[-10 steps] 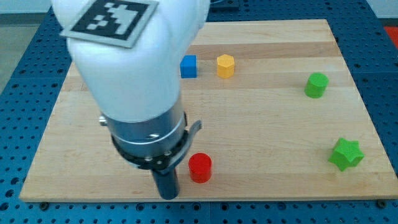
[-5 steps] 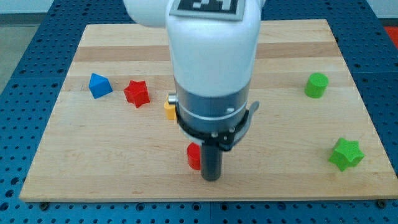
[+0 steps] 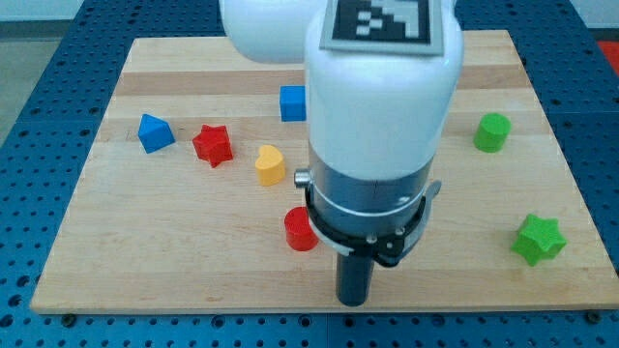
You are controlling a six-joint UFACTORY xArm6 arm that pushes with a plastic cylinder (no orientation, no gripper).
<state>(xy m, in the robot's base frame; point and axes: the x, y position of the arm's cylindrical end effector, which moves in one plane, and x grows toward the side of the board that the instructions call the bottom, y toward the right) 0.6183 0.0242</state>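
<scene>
My tip point(image 3: 353, 301) rests on the wooden board point(image 3: 145, 261) near the view's bottom edge, just right of centre. The nearest block is a red cylinder point(image 3: 299, 230), up and to the left of the tip, with a gap between them. Further up-left lies a yellow heart point(image 3: 270, 165). A red star point(image 3: 213, 145) and a blue block point(image 3: 154, 131) sit toward the view's left. A blue cube point(image 3: 292, 102) shows beside the arm body near the top.
A green cylinder point(image 3: 491, 131) stands at the view's right, and a green star point(image 3: 538, 239) sits at the lower right. The large white arm body point(image 3: 377, 97) hides the board's centre. Blue perforated table point(image 3: 29, 116) surrounds the board.
The arm has swept from the view's left to the right, passing the red cylinder. The tip now sits right of that cylinder, which has shifted slightly left and up.
</scene>
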